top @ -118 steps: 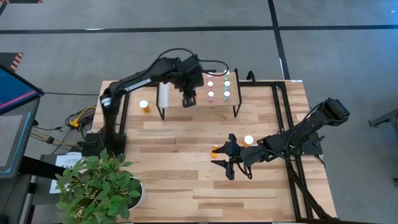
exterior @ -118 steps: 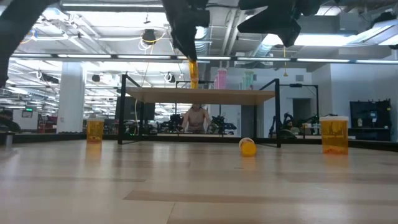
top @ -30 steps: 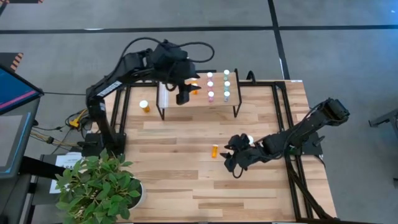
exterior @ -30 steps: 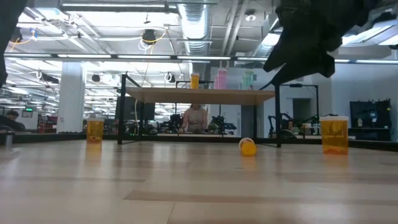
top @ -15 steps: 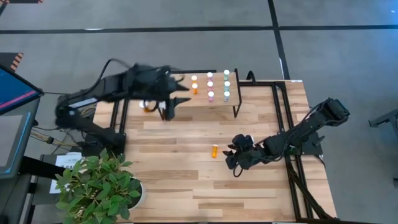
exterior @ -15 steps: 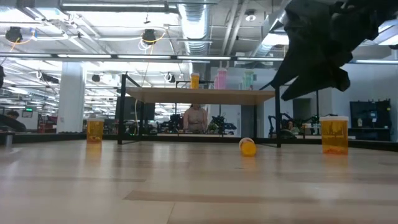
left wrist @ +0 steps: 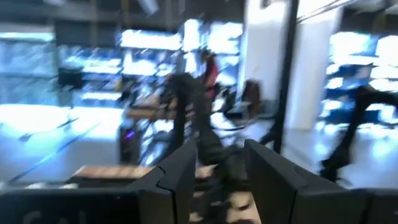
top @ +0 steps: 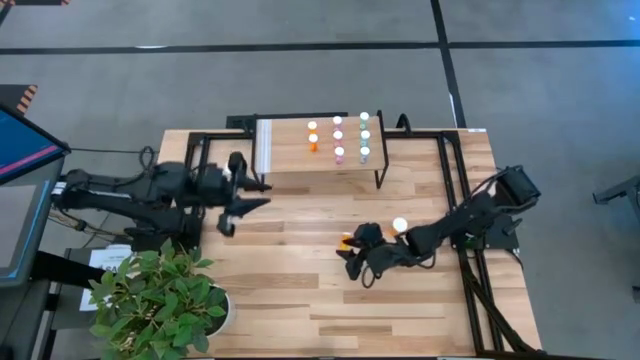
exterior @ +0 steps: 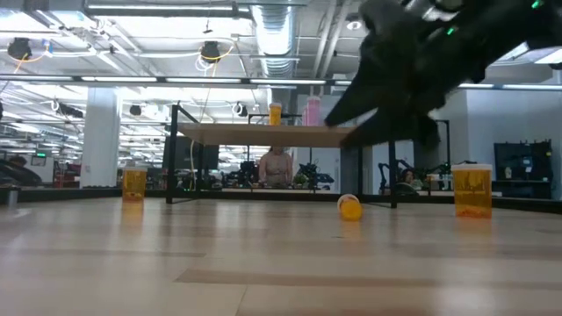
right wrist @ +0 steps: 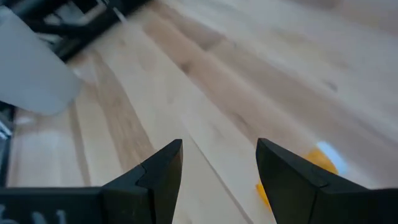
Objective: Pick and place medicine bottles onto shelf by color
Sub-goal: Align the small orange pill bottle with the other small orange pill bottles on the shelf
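The shelf stands at the table's far side. On it stand small medicine bottles in rows: orange, pink and pale green. A small orange bottle lies on its side on the table, also seen in the right wrist view. A larger white-capped orange bottle stands upright beside it. My right gripper hovers open just near of the lying bottle, which sits outside its fingers. My left gripper is open and empty at the table's left, pointing about level.
Another large orange bottle stands on the table at the left in the low view. A potted plant sits at the near left corner. A black frame runs along the table's right side. Bare wood lies between the two arms.
My left gripper has drawn back from above the shelf toward the table's left and near edge, rising and tipping up from pointing down to about level. My right gripper has sunk and shifted a little toward the lying orange bottle. The orange bottle my left gripper held now stands on the shelf; the other bottles have not moved.
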